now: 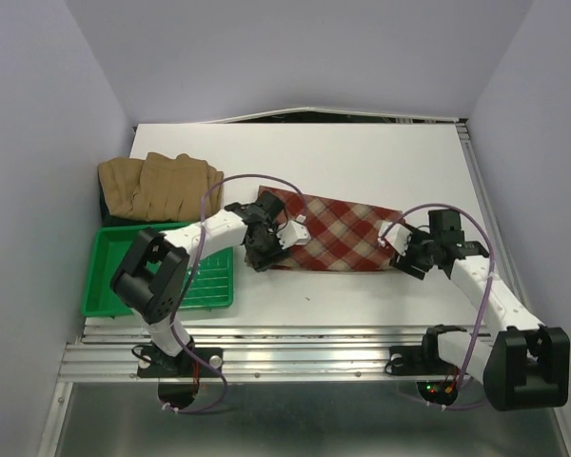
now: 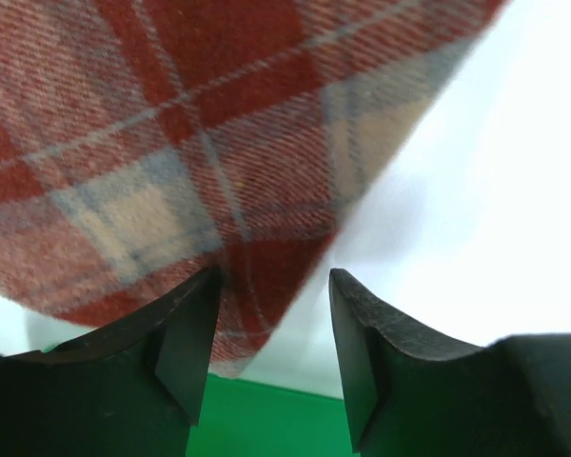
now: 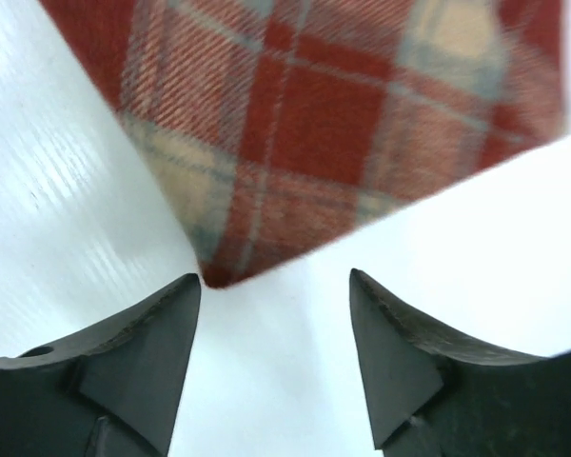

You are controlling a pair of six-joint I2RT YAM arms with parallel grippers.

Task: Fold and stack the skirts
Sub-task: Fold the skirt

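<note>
Red-and-cream plaid skirt (image 1: 333,233) lies flat on white surface (image 1: 362,162), about the middle, long side running left to right. At its left end, left fingers (image 2: 186,343) spread wide, with a cloth corner reaching into the gap, not clamped. At its right end, right fingers (image 3: 143,352) also wide; cloth corner just ahead of the tips. Plain tan skirts (image 1: 157,186) piled far left, behind green tray (image 1: 100,286).

Plaid skirt (image 1: 341,235) flat mid-table; tan skirts (image 1: 160,186) piled (behind green tray (image 1: 214,282)).

Green tray (image 1: 105,276) sits on white table's (image 1: 362,162) near-left corner.
</note>
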